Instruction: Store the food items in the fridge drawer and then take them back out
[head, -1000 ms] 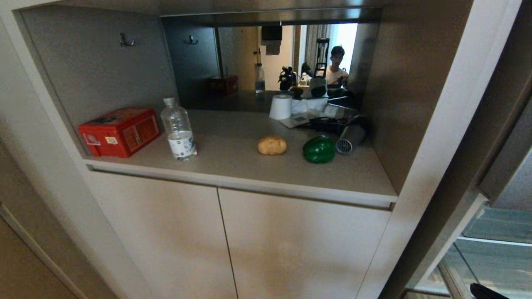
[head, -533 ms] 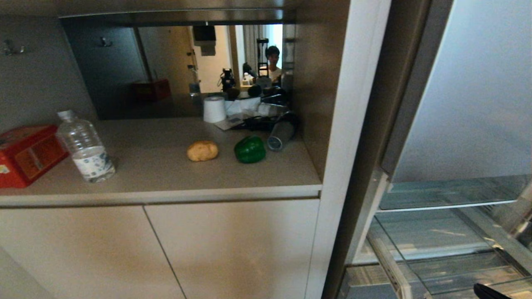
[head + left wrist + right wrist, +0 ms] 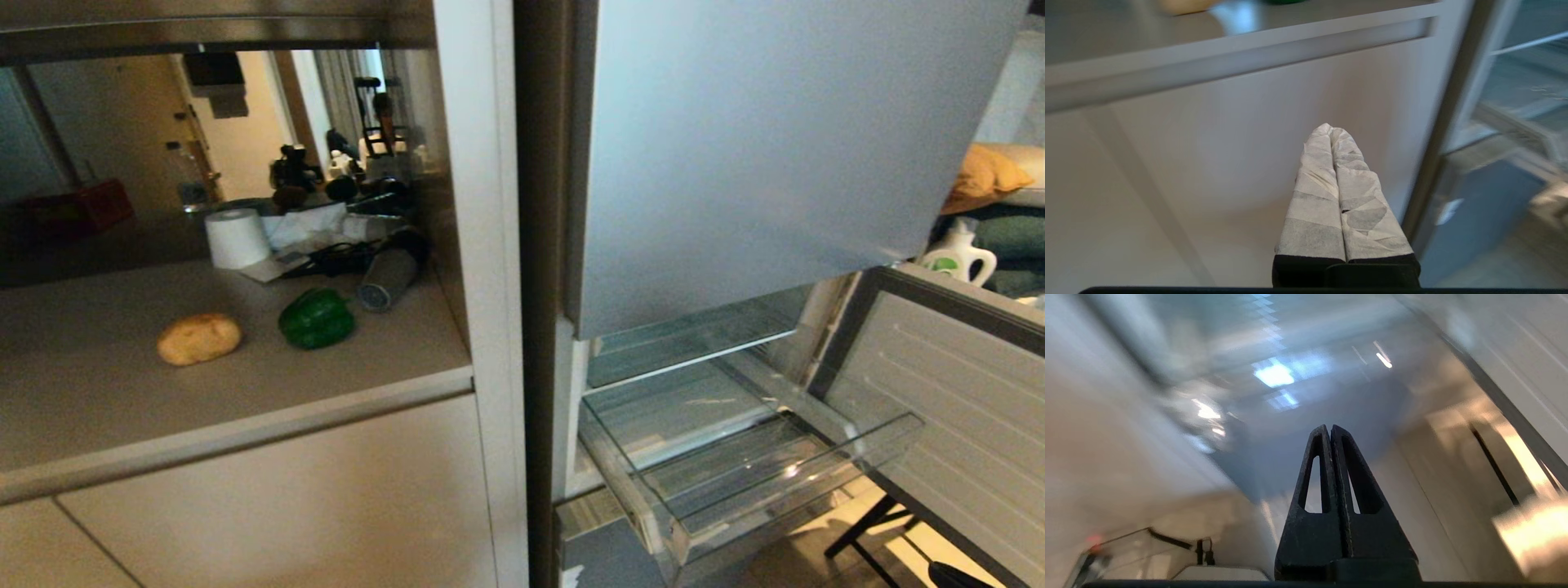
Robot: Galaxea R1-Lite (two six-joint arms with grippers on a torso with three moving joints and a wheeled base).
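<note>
Fridge drawer [image 3: 735, 482], a wide shallow clear bin, stands pulled out and holds nothing, low in the open silver-grey fridge [image 3: 735, 147] at the right of the head view. The two food items lie on a beige counter [image 3: 98, 408] in a cabinet niche to the left, beyond a white upright panel [image 3: 490, 245] that stands between niche and fridge: one tan potato [image 3: 199, 338] and one green bell pepper [image 3: 317, 318], near each other but apart.

Only the head view shows both items whole, along with the clutter behind them: one white paper roll [image 3: 236, 238], one grey cylinder [image 3: 385, 279] lying on its side just beside the pepper, and dark cables. A mirror backs the niche.

The left wrist view alone shows the left gripper [image 3: 1331, 130], its two white-wrapped fingers pressed together, pointing at the cabinet door [image 3: 1229, 143] below the counter edge.

The right wrist view, heavily blurred, shows the right gripper [image 3: 1329, 428], two black fingers pressed together, holding nothing, aimed toward the fridge's lower interior. In the head view only a dark tip shows at the lower right corner.
</note>
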